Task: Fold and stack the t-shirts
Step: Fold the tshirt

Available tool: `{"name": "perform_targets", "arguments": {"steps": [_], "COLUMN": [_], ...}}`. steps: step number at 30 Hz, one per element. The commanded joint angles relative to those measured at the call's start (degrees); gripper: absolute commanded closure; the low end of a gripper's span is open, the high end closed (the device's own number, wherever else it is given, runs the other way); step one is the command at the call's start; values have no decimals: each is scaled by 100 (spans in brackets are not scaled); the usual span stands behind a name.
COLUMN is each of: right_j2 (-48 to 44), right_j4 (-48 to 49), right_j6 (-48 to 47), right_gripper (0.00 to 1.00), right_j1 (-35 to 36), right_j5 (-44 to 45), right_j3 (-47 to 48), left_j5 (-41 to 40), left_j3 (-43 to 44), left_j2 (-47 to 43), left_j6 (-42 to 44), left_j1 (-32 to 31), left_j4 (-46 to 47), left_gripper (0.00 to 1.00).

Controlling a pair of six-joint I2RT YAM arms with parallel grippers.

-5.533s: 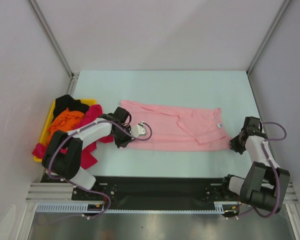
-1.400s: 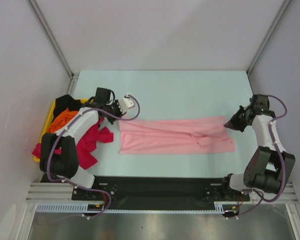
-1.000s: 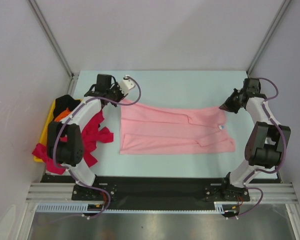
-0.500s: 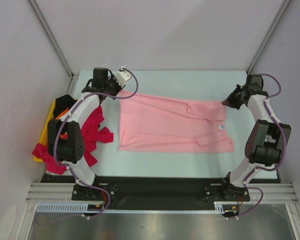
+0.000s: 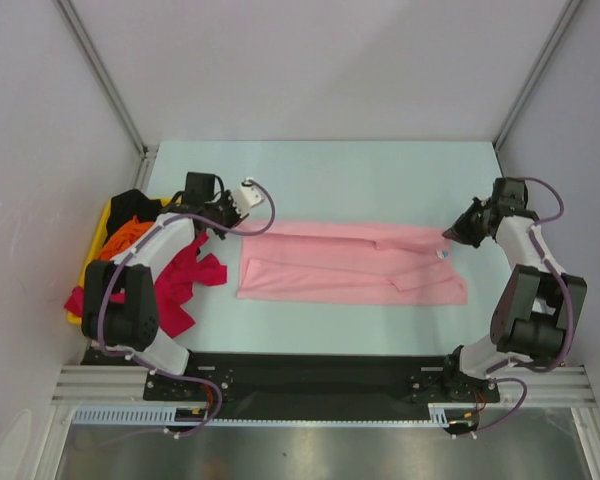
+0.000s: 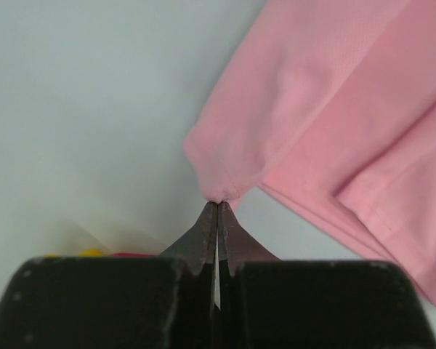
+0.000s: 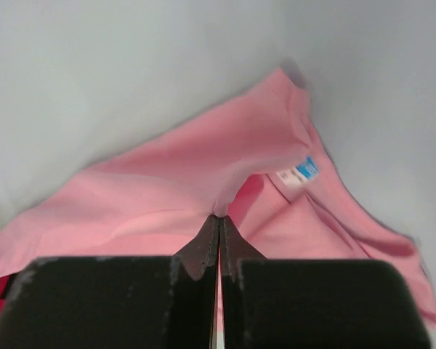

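Soft, even light fills the enclosure from above. The pale table [image 5: 380,170] reads bright with no hard glare, and the arms cast only faint, blurred shadows on it. The metal strip [image 5: 310,455] at the near edge shows a dull sheen. Both wrist views are softer: the left gripper [image 6: 216,211] and right gripper [image 7: 219,218] loom dark and out of focus. The pink shirt [image 7: 203,174] looks hazy, with a grey shadow at its far right corner.

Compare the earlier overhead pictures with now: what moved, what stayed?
The left gripper and right gripper, shut on the pink t-shirt's far corners, drew that edge toward the near side, narrowing it into a band. Its near edge and the other shirts on the yellow tray stayed.
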Motion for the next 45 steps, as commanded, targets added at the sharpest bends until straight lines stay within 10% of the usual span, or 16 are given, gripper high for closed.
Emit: {"name": "perform_targets", "arguments": {"steps": [1, 31, 34, 35, 38, 45], "right_j2": [-625, -952, -934, -934, -1065, -1996], "right_j4": [-86, -315, -315, -359, -570, -1439], "right_j6": [-33, -60, -51, -51, -42, 168], "right_gripper": [100, 100, 93, 73, 45, 38], "right_j1": [-85, -657, -657, -657, -657, -665], "right_j5": [-28, 605, 683, 753, 876, 1764], "right_j3": [-487, -1842, -1816, -1798, -1597, -1271], "left_j5": [356, 295, 400, 409, 435, 1366], "left_j3": [-379, -1287, -1269, -1269, -1181, 118], "left_j2": [-559, -647, -621, -612, -665, -516], "left_j6": [627, 593, 540, 540, 609, 347], "left_j1": [27, -289, -307, -307, -289, -105], "left_j4": [-284, -566, -627, -662, -820, -1761], "left_gripper": [100, 100, 83, 60, 38, 33]}}
